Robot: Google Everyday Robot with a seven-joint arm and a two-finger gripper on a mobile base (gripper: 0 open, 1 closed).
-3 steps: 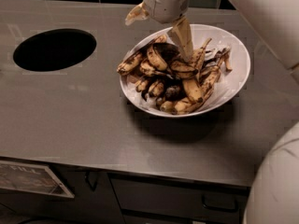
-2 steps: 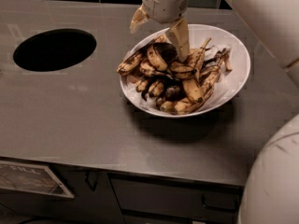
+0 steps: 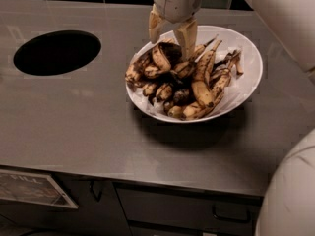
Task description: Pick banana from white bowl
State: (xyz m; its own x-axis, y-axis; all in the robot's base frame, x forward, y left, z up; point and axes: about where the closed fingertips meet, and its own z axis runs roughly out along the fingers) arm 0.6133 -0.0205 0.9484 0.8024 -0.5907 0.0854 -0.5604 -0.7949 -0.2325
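The white bowl [image 3: 248, 68] stands on the steel counter, heaped with several overripe bananas. The banana [image 3: 165, 56], large, curved and mostly black-brown, lies on top of the heap at its back left. My gripper [image 3: 171, 44] reaches down from the top edge, right over that banana. It is partly closed, with one tan finger [image 3: 155, 27] at the banana's left and the other finger [image 3: 187, 38] at its right. The fingertips are at the level of the heap's top and seem to grip the banana.
A round dark hole [image 3: 57, 51] is cut into the counter [image 3: 83, 132] at the left. The robot's white arm [image 3: 285, 18] crosses the top right, and its white body [image 3: 290, 195] fills the bottom right. Cabinet drawers run below the counter's front edge.
My gripper has partly closed at the heap. Its left finger has moved down and to the right, so the fingers now straddle the dark banana. Some bananas have shifted; the bowl has hardly moved.
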